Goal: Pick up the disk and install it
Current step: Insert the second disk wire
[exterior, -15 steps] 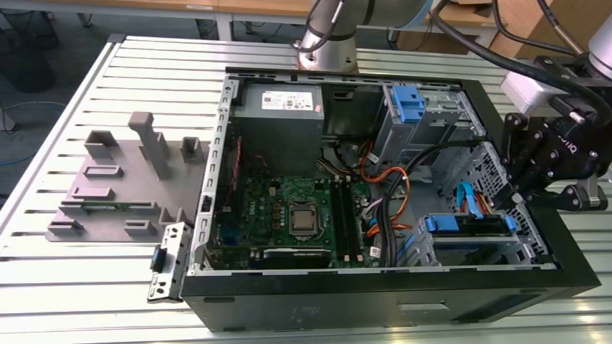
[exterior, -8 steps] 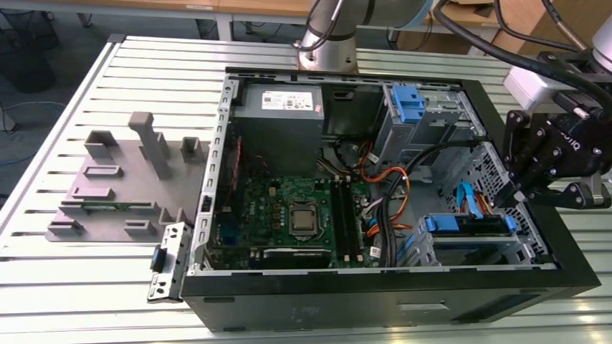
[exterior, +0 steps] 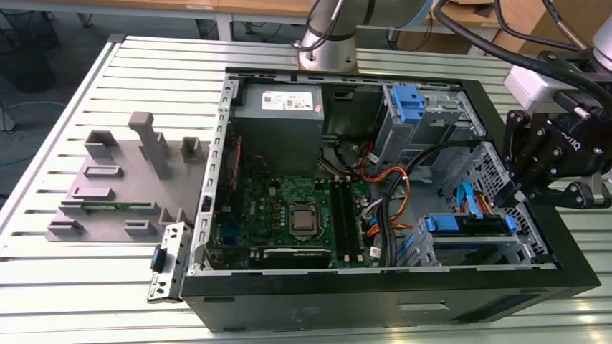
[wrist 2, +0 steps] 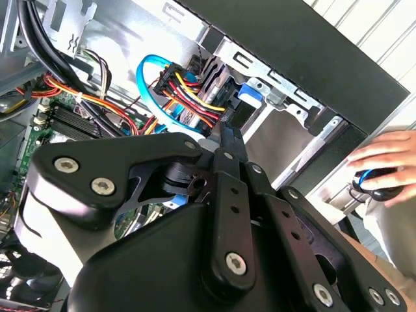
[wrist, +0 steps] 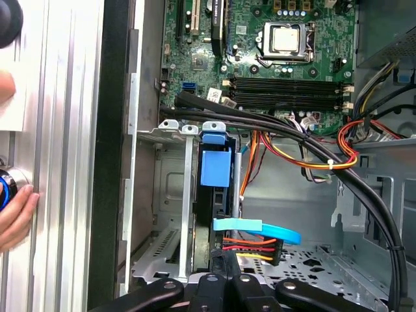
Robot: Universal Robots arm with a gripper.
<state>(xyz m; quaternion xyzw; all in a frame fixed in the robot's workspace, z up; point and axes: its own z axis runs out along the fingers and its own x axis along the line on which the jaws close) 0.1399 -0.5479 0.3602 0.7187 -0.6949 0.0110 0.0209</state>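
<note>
The black hand (exterior: pixel 537 188), its grip state hidden, hovers at the case's (exterior: pixel 383 304) 3 o'clock edge above the blue-framed disk (exterior: pixel 466 224) seated in its metal bay.

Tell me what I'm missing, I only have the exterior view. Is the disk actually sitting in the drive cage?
Observer: Yes. In the first wrist view the disk stands on edge in a slot of the drive cage.
Operator: Is anyone close to the case?
Observer: Yes. In the first wrist view a hand is on the slatted table, just outside the case wall.
</note>
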